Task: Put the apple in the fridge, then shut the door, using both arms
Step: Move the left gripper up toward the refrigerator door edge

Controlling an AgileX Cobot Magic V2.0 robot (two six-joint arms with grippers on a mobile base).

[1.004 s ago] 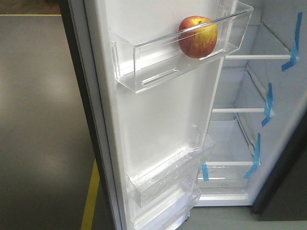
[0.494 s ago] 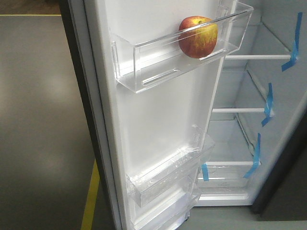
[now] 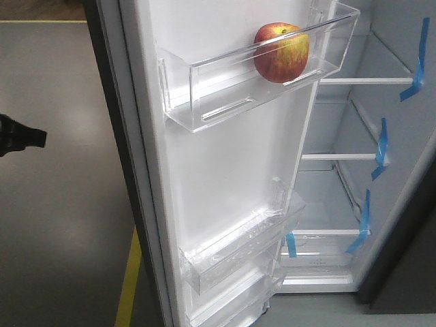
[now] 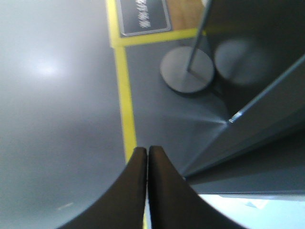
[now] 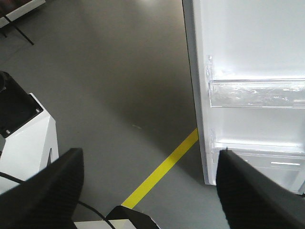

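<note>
We see apple (image 3: 281, 52) resting in top clear bin (image 3: 204, 102) of open door (image 3: 225, 170); left end effector (image 4: 147, 149) fingers pressed together over floor (image 4: 57, 119); right end effector (image 5: 150, 160) fingers spread wide near door's lower bins (image 5: 257, 93).

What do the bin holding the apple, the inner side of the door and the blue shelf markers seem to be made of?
Bin: clear glossy hard plastic; the apple shows through its front wall. Inner lining of the door: probably white moulded plastic, smooth with a soft sheen. Shelf markers: apparently blue adhesive tape, matte, in thin flat strips.
</note>
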